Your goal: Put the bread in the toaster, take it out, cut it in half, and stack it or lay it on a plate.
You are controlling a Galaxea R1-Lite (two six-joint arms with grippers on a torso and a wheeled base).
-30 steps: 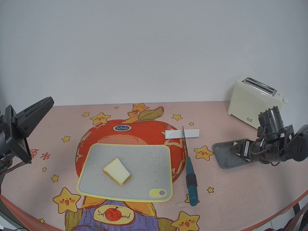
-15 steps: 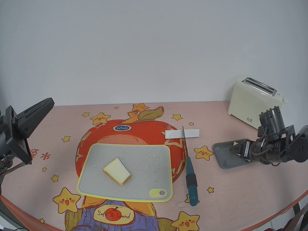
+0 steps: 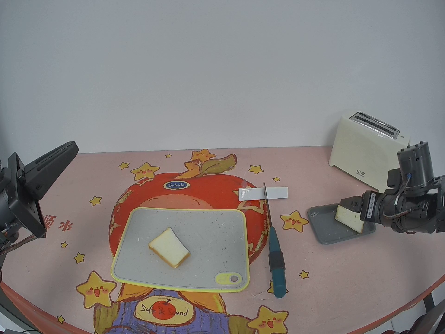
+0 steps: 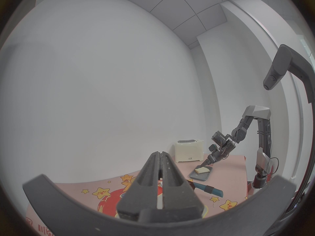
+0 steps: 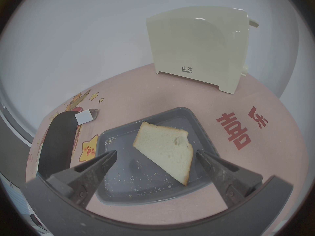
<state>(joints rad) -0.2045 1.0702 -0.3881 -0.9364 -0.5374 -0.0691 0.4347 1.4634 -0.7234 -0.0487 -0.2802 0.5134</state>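
Right pincer (image 5: 156, 153) is spread wide, one finger on either side of the bread half (image 5: 165, 148) but touching nothing, hovering at the right end of the grey plate (image 5: 131, 177). That bread half lies flat in the plate with crumbs around it. In the head view the pincer's tips blur into the arm, so it's the wrist view that settles it. Toaster (image 5: 200, 46) stands just behind the plate on the pink surface (image 3: 324, 274). Left pincer (image 4: 160, 171) is pressed together, empty, up off the surface's left edge; from its own camera it blocks most of the cutting board (image 3: 208, 237). Second bread half (image 3: 169, 247) sits mid-board. The knife (image 3: 277, 260) lies beside the board's right edge, blade across a white strip (image 3: 278, 193). Compared with a second ago, the right pincer has backed off to the right, uncovering the bread it was sitting over.
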